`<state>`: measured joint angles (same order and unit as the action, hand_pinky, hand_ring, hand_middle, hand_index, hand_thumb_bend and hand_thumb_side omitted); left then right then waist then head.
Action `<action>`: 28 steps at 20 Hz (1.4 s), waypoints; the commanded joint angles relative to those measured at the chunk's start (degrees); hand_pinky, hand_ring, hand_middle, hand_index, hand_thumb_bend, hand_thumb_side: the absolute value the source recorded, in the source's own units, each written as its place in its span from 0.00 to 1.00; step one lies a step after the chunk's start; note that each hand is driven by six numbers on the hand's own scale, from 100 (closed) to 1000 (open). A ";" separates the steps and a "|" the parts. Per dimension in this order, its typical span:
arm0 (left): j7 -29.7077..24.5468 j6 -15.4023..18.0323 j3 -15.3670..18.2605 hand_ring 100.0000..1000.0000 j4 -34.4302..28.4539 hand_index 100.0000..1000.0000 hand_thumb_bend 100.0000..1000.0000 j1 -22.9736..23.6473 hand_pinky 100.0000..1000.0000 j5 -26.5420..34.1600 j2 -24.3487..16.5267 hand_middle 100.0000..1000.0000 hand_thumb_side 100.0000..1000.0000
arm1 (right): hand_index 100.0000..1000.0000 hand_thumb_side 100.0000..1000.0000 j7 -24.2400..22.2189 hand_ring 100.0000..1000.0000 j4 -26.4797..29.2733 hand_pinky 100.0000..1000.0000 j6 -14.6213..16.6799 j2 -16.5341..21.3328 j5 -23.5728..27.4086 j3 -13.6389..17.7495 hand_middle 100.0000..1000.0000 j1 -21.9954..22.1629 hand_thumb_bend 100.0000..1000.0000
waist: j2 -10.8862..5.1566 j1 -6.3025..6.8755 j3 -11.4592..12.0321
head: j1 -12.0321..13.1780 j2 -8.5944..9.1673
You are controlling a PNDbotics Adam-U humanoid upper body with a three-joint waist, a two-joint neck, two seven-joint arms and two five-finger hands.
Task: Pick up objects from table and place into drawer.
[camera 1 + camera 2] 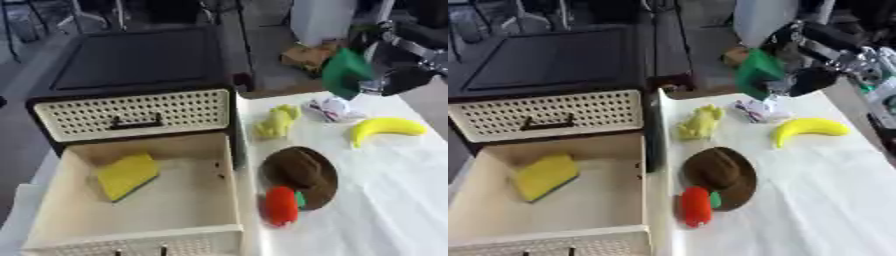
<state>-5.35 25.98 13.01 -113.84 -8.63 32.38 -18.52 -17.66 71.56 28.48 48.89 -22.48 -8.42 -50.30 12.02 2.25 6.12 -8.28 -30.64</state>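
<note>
The right hand point(811, 77) hangs above the far right part of the tabletop point(394, 200), carrying a green object point(756, 74) at its left side. The fingers appear closed round it, though the blur hides where they actually touch. The open drawer point(223, 232) lies well off to the lower left of that hand, across the cloth, so the carry has to run leftward and toward the robot. A yellow sponge point(127, 175) already rests in the drawer's left half, tilted, and the right half of the drawer floor is bare wood.

Between the hand and the drawer sit the remaining things: a white and red crumpled item point(332, 110) almost under the hand, a banana point(385, 128) with its long axis running roughly left to right, a pale yellow toy point(277, 121) just beside the cabinet edge, and a brown hat point(302, 175) with a red pepper point(281, 206) touching its near rim.

The left hand shows in neither view, so the right arm is the only one in reach. What the green object is cannot be made out; its lower part merges with the dark wrist.
</note>
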 commanded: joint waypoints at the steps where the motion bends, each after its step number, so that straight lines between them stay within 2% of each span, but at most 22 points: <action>1: 0.15 -0.42 0.17 0.62 -0.75 0.99 0.00 -0.41 0.52 1.06 -2.48 0.70 1.00 | 0.47 0.60 0.54 0.78 5.63 0.69 -0.97 2.54 3.27 -1.50 0.43 -0.67 0.33 | -1.85 -0.50 0.01 | 0.23 -0.70; 6: 0.17 -1.07 -0.03 0.62 -0.75 0.99 0.00 -0.50 0.53 2.07 -3.17 0.70 1.00 | 0.47 0.62 -0.61 0.78 12.50 0.69 -4.66 1.71 7.49 -3.75 0.43 -0.90 0.32 | -3.01 -1.25 0.45 | 0.21 -1.52; 7: 0.16 -1.23 -0.04 0.62 -0.75 0.99 0.00 -0.51 0.53 2.18 -3.24 0.70 1.00 | 0.47 0.63 -1.20 0.78 13.94 0.69 -5.53 1.48 8.38 -4.07 0.43 -1.00 0.35 | -3.16 -1.37 0.53 | 0.16 -1.67; 8: 0.17 -1.40 -0.05 0.62 -0.75 0.99 0.00 -0.53 0.53 2.28 -3.29 0.70 1.00 | 0.47 0.61 -1.87 0.78 15.39 0.69 -6.41 1.09 9.27 -4.38 0.43 -1.16 0.33 | -3.31 -1.49 0.66 | 0.04 -1.84; 9: 0.18 -1.52 -0.06 0.62 -0.75 0.99 0.00 -0.56 0.53 2.39 -3.32 0.70 1.00 | 0.47 0.62 -2.57 0.78 16.73 0.69 -7.23 0.58 10.10 -4.68 0.43 -1.35 0.36 | -3.44 -1.57 0.82 | -0.10 -1.99; 10: 0.20 -1.62 -0.07 0.62 -0.75 0.99 0.00 -0.61 0.53 2.52 -3.34 0.70 1.00 | 0.47 0.61 -3.33 0.78 18.04 0.69 -8.05 -0.01 10.92 -5.00 0.43 -1.58 0.34 | -3.56 -1.63 1.00 | -0.24 -2.12; 14: 0.26 -1.94 -0.09 0.62 -0.75 0.99 0.00 -0.75 0.53 2.96 -3.37 0.70 1.00 | 0.47 0.61 -6.41 0.78 21.42 0.68 -11.41 -2.85 14.27 -6.06 0.43 -3.09 0.35 | -3.88 -1.81 1.62 | -0.57 -2.48; 22: 0.38 -2.86 -0.08 0.62 -0.75 0.99 0.01 -1.19 0.53 3.43 -3.09 0.70 1.00 | 0.46 0.58 -11.59 0.79 23.40 0.68 -18.02 -8.17 18.62 -7.36 0.43 -4.95 0.41 | -4.12 -2.16 2.80 | -0.93 -2.85; 28: 0.27 -3.21 -0.18 0.62 -0.75 0.99 0.01 -1.41 0.53 3.61 -2.80 0.70 1.00 | 0.46 0.57 -13.33 0.79 21.76 0.68 -20.07 -13.29 18.30 -7.91 0.42 -5.91 0.45 | -4.09 -2.10 3.20 | -1.50 -2.90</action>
<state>-5.03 23.00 12.83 -113.84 -9.21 35.78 -20.18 -30.83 93.37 8.84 35.81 -4.07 -16.67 -54.80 8.82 -0.06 9.26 -9.56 -33.18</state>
